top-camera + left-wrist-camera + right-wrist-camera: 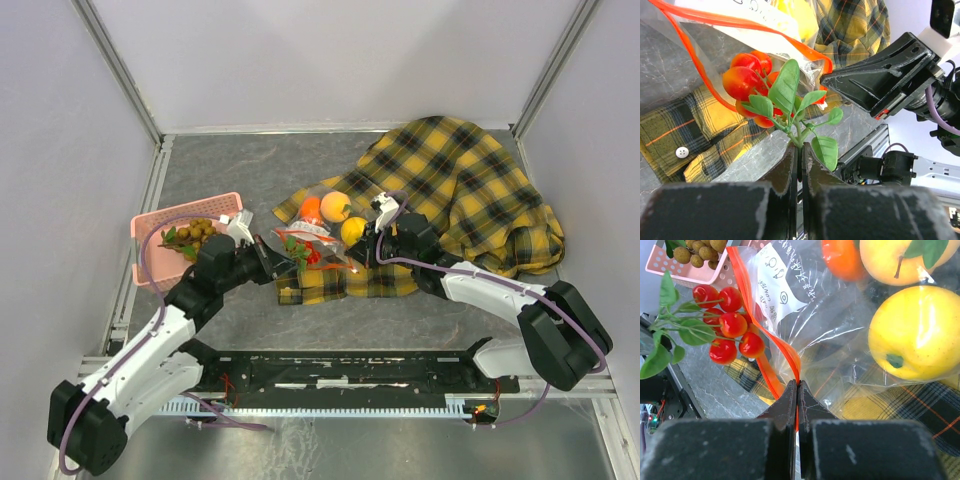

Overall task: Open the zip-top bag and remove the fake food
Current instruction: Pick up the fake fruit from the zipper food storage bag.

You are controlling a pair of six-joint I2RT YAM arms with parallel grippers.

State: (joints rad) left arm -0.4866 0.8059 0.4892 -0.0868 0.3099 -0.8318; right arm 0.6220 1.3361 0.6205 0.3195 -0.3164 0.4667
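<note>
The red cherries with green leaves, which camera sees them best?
Left wrist: the cherries fill the middle, stem pinched in the left gripper. Right wrist shows them at the left, beside the bag's orange zip strip. Top view shows only a small red cluster with green leaves.

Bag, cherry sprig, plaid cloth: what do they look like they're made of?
zip-top bag: thin clear plastic film, glossy, with crinkled highlights.
cherry sprig: probably moulded plastic, with shiny cherries and stiff, uniform leaves.
plaid cloth: woven fabric, matte, with soft folds.
</note>
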